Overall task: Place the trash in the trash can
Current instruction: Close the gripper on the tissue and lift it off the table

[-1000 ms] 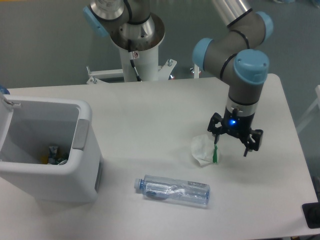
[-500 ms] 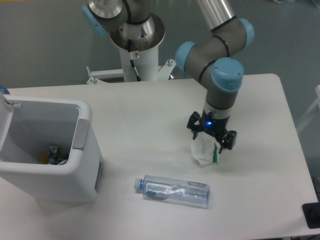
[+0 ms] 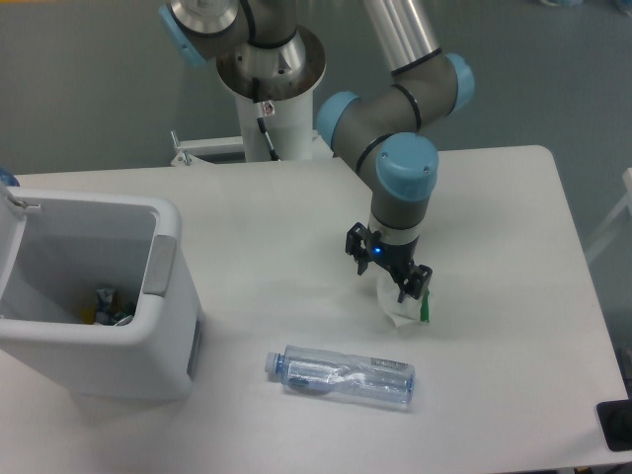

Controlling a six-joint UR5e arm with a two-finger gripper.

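Lying crumpled on the table (image 3: 513, 197), just right of the bottle's far end and well right of the bin: plastic wrapper wad (image 3: 401, 306), whitish, soft irregular folds, thin green strip (image 3: 425, 308) along its right edge. Mostly covered from above by gripper (image 3: 387, 269); black fingers (image 3: 412, 281) spread apart, jaws released, straddling upper part of wad, nothing grasped. Contact with wrapper not resolvable. Small blue light lit on gripper body.

Nearer the camera than the wad: plastic bottle (image 3: 344, 376), clear, elongated cylinder, lying on its side, ribbed and slightly dented walls, bluish cap (image 3: 276, 364) pointing toward the bin. Apart from wad, not touching.

Well left of the wad: trash can (image 3: 166, 286), white, boxy, rounded corners, thick smooth rim, grey rectangular panel on upper right side. Open top; a few small dark and yellowish scraps (image 3: 107, 304) visible at bottom, not identifiable.

Above the wad: arm (image 3: 395, 109), glossy grey metal tube links, light blue rounded joint caps, bent over the wad. White pedestal (image 3: 272, 114) behind, at table's far edge. Tabletop matte, pale, rounded corners.
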